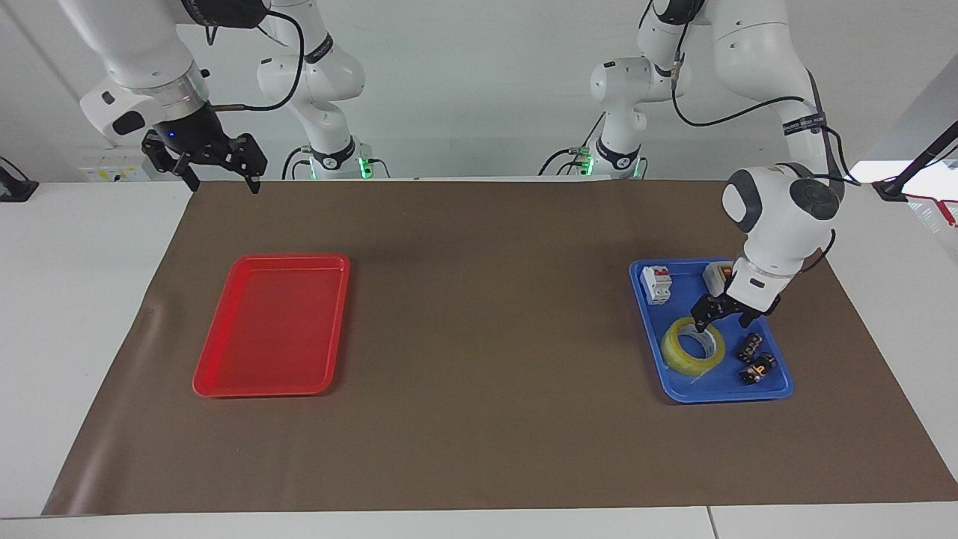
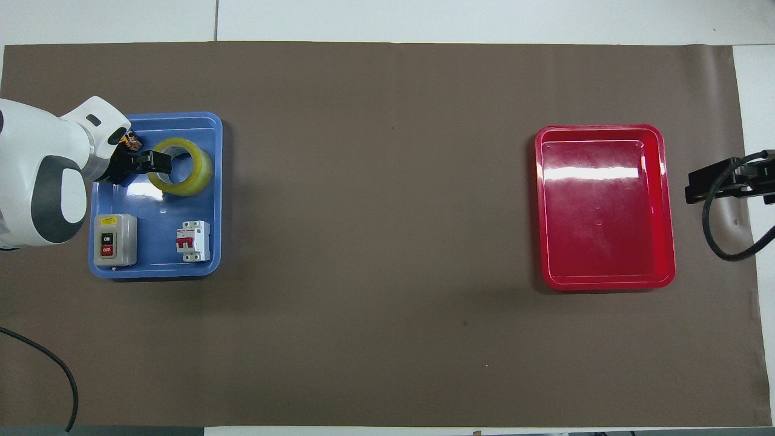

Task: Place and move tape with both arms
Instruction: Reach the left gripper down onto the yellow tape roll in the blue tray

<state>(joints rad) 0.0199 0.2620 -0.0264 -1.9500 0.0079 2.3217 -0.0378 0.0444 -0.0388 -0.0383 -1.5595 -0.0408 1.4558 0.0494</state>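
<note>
The tape lies flat in the blue tray at the left arm's end of the table; it also shows in the overhead view. My left gripper is open and low over the tape's rim on the side nearer the small black parts, one finger over its core; I cannot tell if it touches. In the overhead view the left gripper covers part of the roll. My right gripper is open and empty, waiting in the air over the mat's edge near the red tray.
In the blue tray are a grey on/off switch box, a white and red breaker and small black parts. The red tray holds nothing. The lower parts of my own two arms stand at the table's robot end.
</note>
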